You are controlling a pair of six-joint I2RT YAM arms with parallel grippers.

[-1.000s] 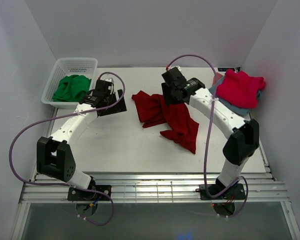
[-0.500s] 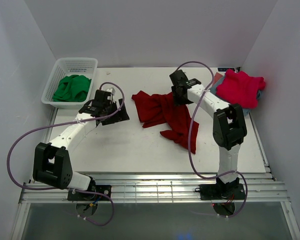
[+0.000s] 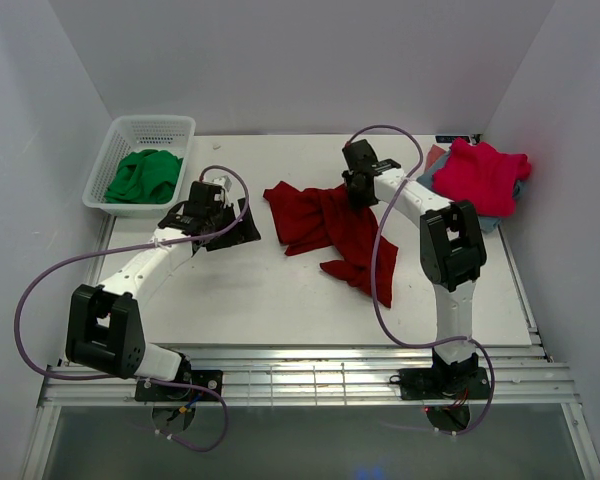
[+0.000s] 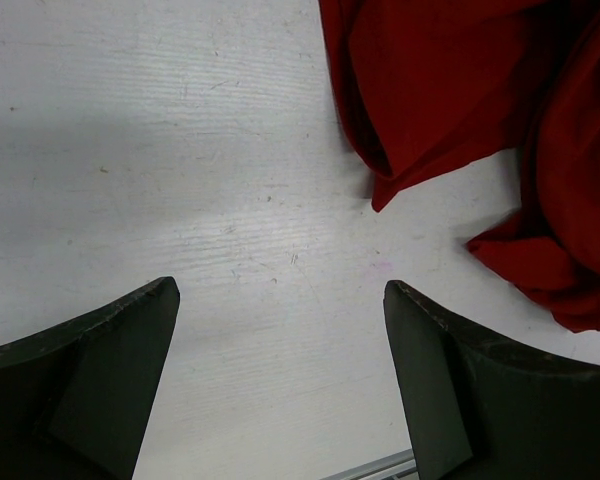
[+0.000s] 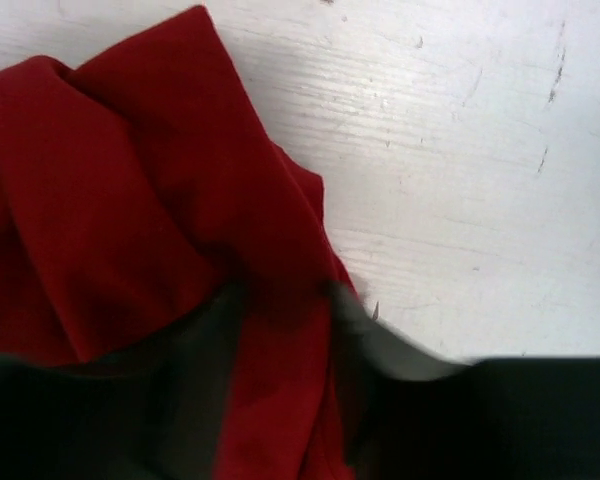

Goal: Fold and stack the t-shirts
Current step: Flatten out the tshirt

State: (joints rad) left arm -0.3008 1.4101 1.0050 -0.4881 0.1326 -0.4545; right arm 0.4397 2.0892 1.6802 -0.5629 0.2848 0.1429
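In the overhead view, the left gripper [image 3: 242,228] is held wide open well above the white table [image 3: 250,290], left of the dark red shirt [image 3: 325,225] and apart from it, with nothing between its fingers. The right gripper [image 3: 358,195] is pressed down onto the far right edge of that shirt, which is spread in a crumpled, uneven heap at the middle of the table, one part trailing toward the near right. A brighter pink-red shirt [image 3: 480,175] is laid on top of folded grey-blue shirts [image 3: 467,212] at the far right corner. A white plastic lattice basket [image 3: 150,128] with green cloth [image 3: 145,175] in it is set at the far left. In the left wrist view, the left gripper [image 4: 280,290] is seen with its two dark fingers [image 4: 110,370] far apart over bare, faintly scratched table [image 4: 160,150]; soft folds of the dark red shirt [image 4: 450,80] are seen ahead and to the right, untouched. In the right wrist view, the right gripper [image 5: 285,300] is seen about half closed, its blurred dark fingers [image 5: 400,400] set on either side of a raised fold of the dark red shirt [image 5: 110,170]. The gap is filled by the matte, soft cloth (whether it is firmly pinched cannot be told). Bare table [image 5: 460,150] is shown beyond.
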